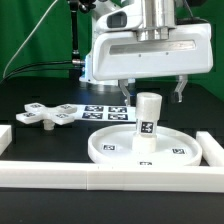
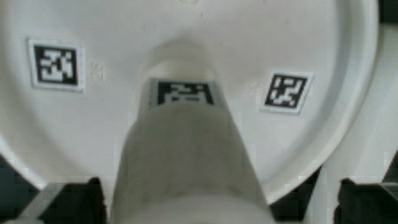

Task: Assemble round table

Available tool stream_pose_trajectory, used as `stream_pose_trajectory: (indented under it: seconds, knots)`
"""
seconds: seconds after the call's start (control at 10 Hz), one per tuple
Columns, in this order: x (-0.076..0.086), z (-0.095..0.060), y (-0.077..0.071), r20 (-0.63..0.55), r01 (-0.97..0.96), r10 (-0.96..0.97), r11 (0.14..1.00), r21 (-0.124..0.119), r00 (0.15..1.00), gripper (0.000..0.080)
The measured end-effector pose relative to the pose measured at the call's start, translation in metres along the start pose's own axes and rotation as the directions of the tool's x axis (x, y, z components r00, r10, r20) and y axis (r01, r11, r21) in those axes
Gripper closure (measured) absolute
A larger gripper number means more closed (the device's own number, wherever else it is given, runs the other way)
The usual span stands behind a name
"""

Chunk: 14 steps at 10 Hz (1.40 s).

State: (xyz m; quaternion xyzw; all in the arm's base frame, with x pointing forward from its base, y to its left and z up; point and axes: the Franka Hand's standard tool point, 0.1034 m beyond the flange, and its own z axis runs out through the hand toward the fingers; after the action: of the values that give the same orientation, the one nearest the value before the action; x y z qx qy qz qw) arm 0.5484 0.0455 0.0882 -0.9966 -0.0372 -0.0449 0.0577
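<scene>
Leg (image 1: 147, 118) upright on rimmed white disc (image 1: 115, 148), b&w tags (image 1: 144, 128), end effector (image 1: 151, 94) spread

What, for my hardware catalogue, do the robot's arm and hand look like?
The hand is a boxy white housing with rounded edges, hanging below a silvery cylindrical wrist section. Two short light grey fingers project from its underside. A rounded white camera block is mounted on its side, and black cables run behind it. No lettering or tags are legible on it.
</scene>
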Motion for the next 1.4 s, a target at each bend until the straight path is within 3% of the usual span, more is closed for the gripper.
stream_pose_trajectory:
  seconds: [0.3, 0.7, 0.8, 0.9, 1.1, 1.4]
  knots:
    - [0.0007, 0.0025, 0.0092, 0.121, -0.019, 0.015, 0.999, 0.028, 0.993, 0.0151]
    - [0.0041, 0.0019, 0.0104, 0.101, 0.000, -0.003, 1.000, 0.026, 0.995, 0.0160]
    - [0.0041, 0.0020, 0.0104, 0.101, 0.000, -0.002, 1.000, 0.026, 0.995, 0.0321]
    - [0.0043, 0.0018, 0.0103, 0.101, -0.011, 0.009, 1.000, 0.025, 0.995, 0.0387]
    - [0.0044, 0.0018, 0.0104, 0.101, -0.029, 0.027, 0.999, 0.023, 0.995, 0.0387]
    - [0.0021, 0.0024, 0.0106, 0.109, -0.372, 0.370, 0.928, 0.000, 0.923, 0.0387]
